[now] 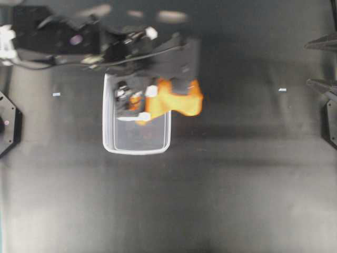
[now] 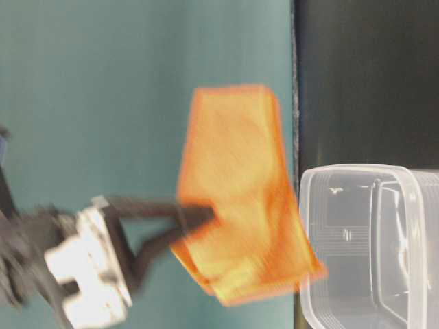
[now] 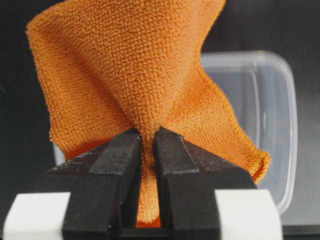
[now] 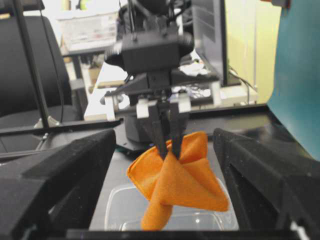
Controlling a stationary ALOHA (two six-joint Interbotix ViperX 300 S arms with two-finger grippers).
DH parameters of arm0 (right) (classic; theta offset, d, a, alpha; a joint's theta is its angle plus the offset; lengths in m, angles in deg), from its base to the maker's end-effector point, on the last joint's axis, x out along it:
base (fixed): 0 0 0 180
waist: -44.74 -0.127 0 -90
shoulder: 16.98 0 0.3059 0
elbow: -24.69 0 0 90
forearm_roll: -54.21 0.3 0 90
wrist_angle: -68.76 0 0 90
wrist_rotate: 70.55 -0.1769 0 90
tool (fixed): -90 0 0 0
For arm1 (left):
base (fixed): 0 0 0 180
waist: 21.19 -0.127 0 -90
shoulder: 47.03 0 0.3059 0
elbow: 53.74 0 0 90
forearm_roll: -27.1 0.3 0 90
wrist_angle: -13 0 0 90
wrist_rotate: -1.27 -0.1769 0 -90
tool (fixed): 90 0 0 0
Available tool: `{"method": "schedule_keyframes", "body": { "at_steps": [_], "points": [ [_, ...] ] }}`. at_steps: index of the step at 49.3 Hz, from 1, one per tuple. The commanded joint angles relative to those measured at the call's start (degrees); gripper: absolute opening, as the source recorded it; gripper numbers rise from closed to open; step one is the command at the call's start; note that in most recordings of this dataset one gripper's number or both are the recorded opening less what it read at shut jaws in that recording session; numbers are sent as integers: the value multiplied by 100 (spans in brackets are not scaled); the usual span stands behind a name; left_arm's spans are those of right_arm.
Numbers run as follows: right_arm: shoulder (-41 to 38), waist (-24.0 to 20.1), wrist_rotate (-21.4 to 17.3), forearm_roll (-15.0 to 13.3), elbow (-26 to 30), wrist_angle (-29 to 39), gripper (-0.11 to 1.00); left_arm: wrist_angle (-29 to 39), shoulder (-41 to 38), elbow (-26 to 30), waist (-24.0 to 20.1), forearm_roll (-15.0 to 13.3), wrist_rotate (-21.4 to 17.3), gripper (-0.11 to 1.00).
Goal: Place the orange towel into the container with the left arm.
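The bright orange fuzzy microfibre towel hangs in the air, pinched by the two-fingered black gripper of the left arm. The jaws are nearly closed, with only a thin fold of cloth between them, seen clearly in the left wrist view. From that pinch the towel droops in loose folds, its long axis running roughly straight down from the fingertips toward the worktop, with one corner hanging lowest.

Directly beneath it sits the clear, colourless rectangular plastic container with rounded corners and a thick rim. From overhead, the towel lies over the tub's upper right corner and partly spills beyond the rim. It does not appear to touch the tub. The tub's long side runs top to bottom in the overhead view.

The right gripper stands well apart, its fingers spread wide and holding nothing.

No readable labels or writing show on the towel or tub.
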Motion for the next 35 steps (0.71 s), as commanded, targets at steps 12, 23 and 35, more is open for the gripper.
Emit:
{"method": "schedule_keyframes", "body": {
  "at_steps": [12, 23, 35],
  "points": [
    [-26, 18, 0, 18, 44, -26, 76, -1222, 826, -1354, -44, 18, 26, 5],
    [-18, 18, 0, 18, 35, -26, 76, -1266, 835, -1503, -35, 18, 35, 5],
    [-18, 18, 0, 18, 35, -26, 76, -1345, 800, -1547, -18, 18, 26, 5]
  ]
}}
